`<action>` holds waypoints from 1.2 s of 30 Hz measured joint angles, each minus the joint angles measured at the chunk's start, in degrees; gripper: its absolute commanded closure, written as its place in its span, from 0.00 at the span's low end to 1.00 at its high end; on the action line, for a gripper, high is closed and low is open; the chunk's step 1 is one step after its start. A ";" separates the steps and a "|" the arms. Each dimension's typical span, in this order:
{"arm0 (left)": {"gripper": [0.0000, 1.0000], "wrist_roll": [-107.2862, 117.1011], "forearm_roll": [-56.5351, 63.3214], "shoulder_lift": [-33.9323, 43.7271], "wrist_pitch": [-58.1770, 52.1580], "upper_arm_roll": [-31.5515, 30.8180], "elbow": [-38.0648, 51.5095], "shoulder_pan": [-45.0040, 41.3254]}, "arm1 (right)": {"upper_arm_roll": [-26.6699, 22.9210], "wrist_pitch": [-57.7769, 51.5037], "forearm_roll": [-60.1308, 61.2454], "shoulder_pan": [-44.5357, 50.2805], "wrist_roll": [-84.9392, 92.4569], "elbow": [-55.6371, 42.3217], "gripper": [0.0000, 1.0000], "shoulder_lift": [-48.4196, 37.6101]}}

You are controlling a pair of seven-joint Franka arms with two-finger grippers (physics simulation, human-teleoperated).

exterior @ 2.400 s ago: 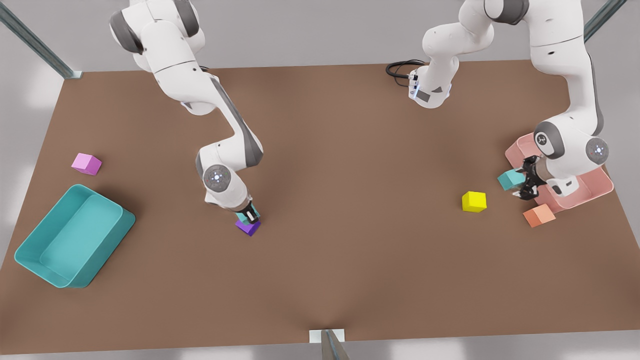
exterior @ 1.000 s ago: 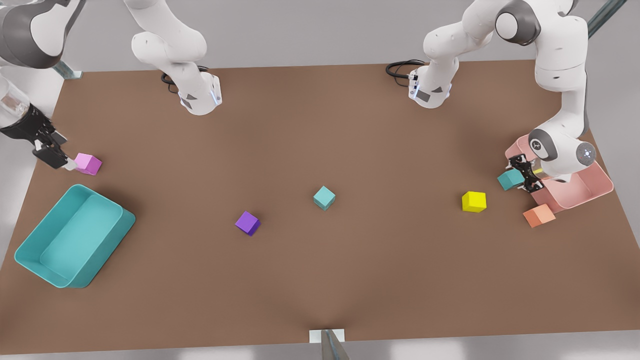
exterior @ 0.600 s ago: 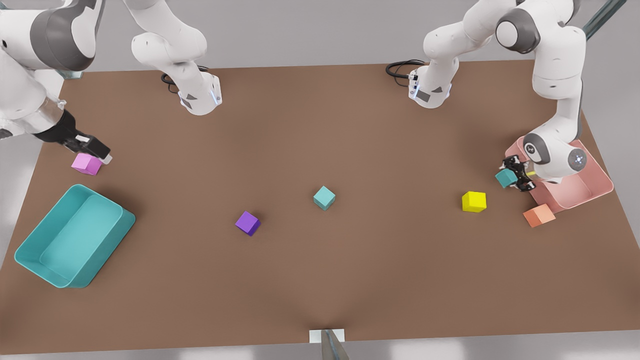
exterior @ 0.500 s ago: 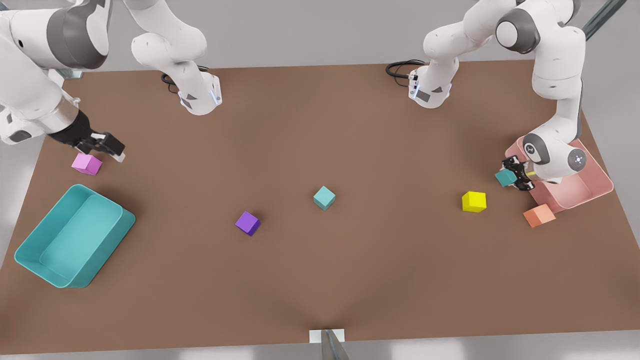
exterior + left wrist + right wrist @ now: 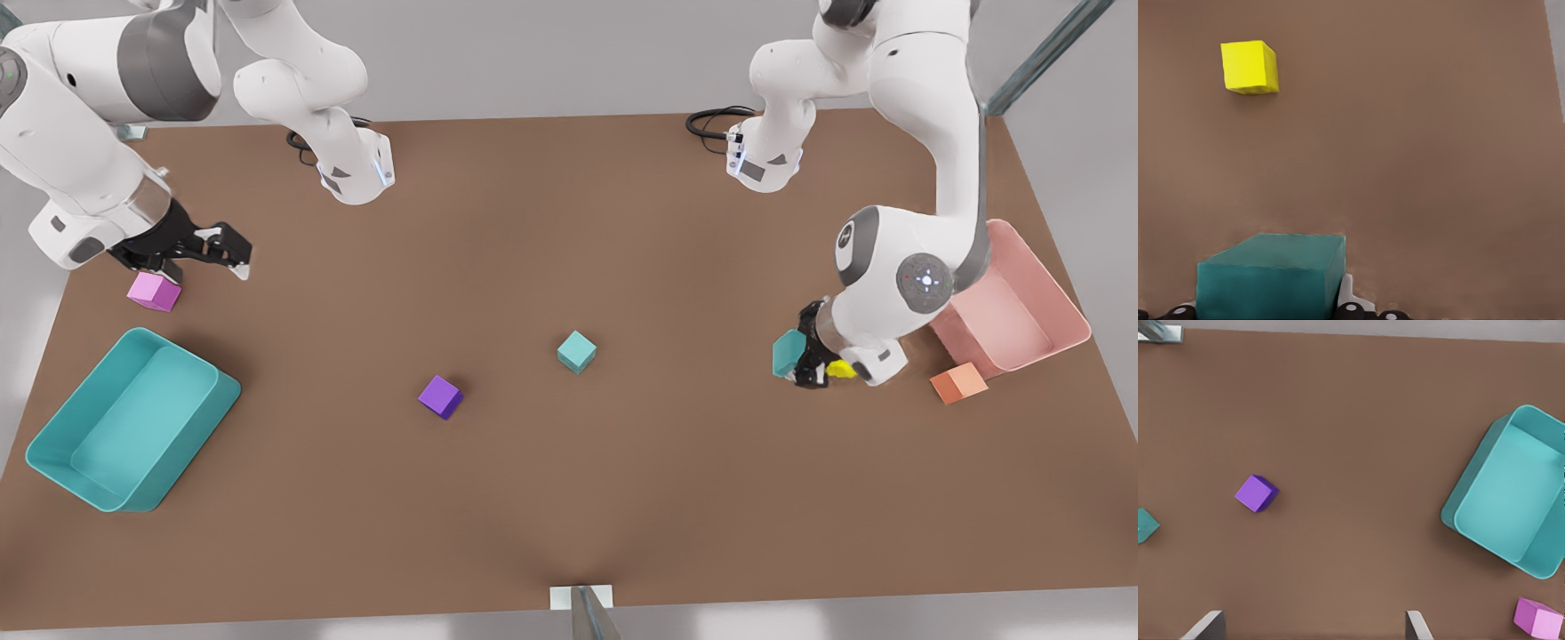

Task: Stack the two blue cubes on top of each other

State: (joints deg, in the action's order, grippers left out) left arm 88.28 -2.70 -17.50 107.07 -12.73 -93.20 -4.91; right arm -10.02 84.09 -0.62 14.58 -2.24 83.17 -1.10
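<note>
Held blue cube (image 5: 788, 352) moved over brown table (image 5: 622, 498).

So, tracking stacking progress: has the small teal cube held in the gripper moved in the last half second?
Yes. The held teal cube moved toward the front view's left, from beside the pink bin, held by the left gripper.

Matt brown surface (image 5: 569, 498), matt teal cubes (image 5: 577, 352) (image 5: 788, 352), smooth plastic-looking teal bin (image 5: 53, 462) & pink bin (image 5: 1062, 307), glossy white arm shells w/ grey joints.
</note>
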 measured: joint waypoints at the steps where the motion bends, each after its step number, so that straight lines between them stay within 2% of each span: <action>1: 0.43 0.17 0.78 -4.17 -1.65 -1.16 3.84 -4.56 | 0.00 0.01 -0.02 -0.46 0.54 0.00 0.00 0.00; 4: 0.43 0.94 4.73 -15.84 -5.20 -2.31 12.59 -16.17 | 0.00 0.05 -0.36 -2.13 2.00 0.00 0.00 0.00; 10: 0.43 2.27 9.00 -24.59 -7.53 -2.48 18.42 -26.50 | 0.08 0.10 -0.73 -6.38 4.27 0.11 0.00 0.01; 22: 0.43 4.26 11.31 -28.78 4.43 -2.04 20.60 -27.27 | 0.06 0.19 -0.82 -13.37 7.02 0.24 0.00 0.48; 31: 0.42 5.17 10.59 -29.89 6.99 -2.31 18.67 -27.53 | 0.46 0.13 -0.78 -16.81 8.15 0.23 0.00 3.03; 36: 0.42 5.68 9.95 -29.80 6.45 -2.38 18.39 -27.68 | 1.04 0.16 -0.68 -13.17 8.45 -1.66 0.00 4.73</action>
State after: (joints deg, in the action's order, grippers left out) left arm 93.96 7.25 -47.30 113.52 -15.11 -74.81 -32.59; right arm -8.98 84.25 -1.30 1.40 6.21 81.51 3.62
